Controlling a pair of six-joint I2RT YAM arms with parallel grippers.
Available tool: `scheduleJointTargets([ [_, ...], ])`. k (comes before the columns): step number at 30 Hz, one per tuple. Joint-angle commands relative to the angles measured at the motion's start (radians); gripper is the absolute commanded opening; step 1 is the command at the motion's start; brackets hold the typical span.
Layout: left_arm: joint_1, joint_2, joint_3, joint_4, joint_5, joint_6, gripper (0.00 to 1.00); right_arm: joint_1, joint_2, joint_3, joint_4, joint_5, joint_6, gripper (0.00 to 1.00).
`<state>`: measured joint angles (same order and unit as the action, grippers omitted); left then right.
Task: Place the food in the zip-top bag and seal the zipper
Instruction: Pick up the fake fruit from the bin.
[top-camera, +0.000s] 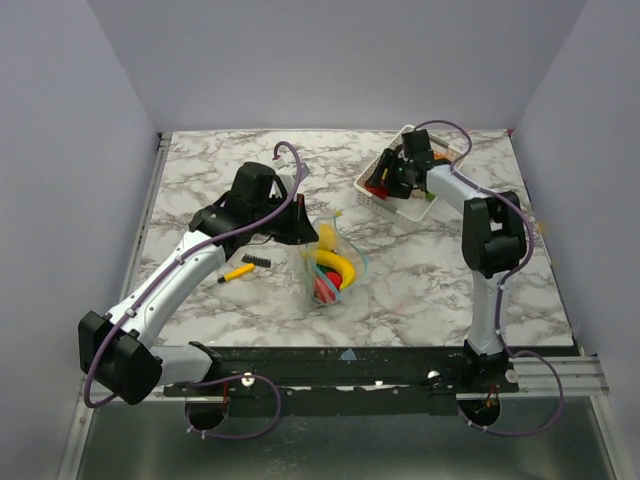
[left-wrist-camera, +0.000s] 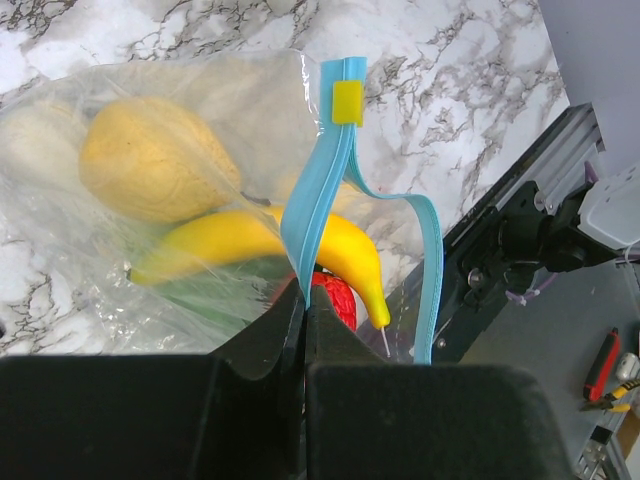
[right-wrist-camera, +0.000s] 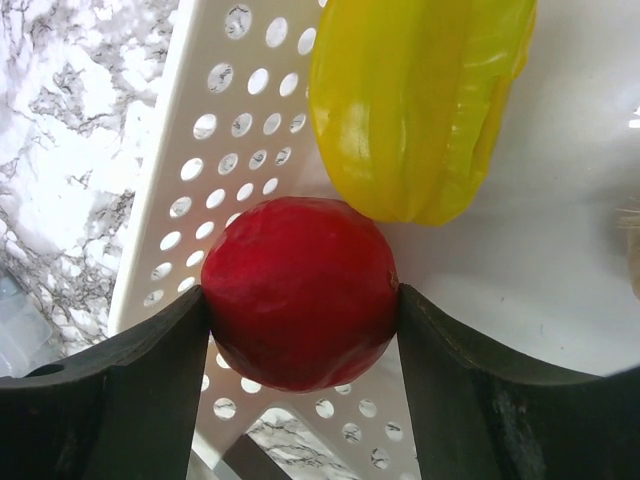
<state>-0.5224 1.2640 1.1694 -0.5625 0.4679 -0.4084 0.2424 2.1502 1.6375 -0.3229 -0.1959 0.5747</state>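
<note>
The clear zip-top bag (top-camera: 332, 262) stands at the table's middle, its mouth pulled up toward the left. My left gripper (left-wrist-camera: 304, 300) is shut on the light blue zipper (left-wrist-camera: 310, 200) near one end; a yellow slider tab (left-wrist-camera: 347, 102) sits further along it. Inside the bag (left-wrist-camera: 200, 90) lie a banana (left-wrist-camera: 330, 245), a rounded yellow fruit (left-wrist-camera: 150, 160), something green and a red fruit (left-wrist-camera: 340, 297). In the white basket (right-wrist-camera: 220, 150), my right gripper (right-wrist-camera: 302, 298) is shut on a round red fruit (right-wrist-camera: 298, 270), both fingers touching its sides. A yellow-green starfruit (right-wrist-camera: 420, 100) lies just beyond it.
The white basket (top-camera: 372, 197) stands at the back right with more food in it, under my right gripper (top-camera: 392, 180). A yellow-and-black pen-like tool (top-camera: 237, 271) lies left of the bag, below my left arm. The table's metal front rail (left-wrist-camera: 520, 200) runs in front of the bag.
</note>
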Motion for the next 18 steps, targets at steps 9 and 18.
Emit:
scheduleJointTargets([
  [9,0.010,-0.020,-0.010,0.030,0.015,0.000,0.00,-0.020,-0.240,-0.123,-0.014,0.162,-0.069,0.35],
  [18,0.010,-0.015,-0.010,0.030,0.017,-0.001,0.00,-0.020,-0.462,-0.302,-0.034,0.122,-0.154,0.21],
])
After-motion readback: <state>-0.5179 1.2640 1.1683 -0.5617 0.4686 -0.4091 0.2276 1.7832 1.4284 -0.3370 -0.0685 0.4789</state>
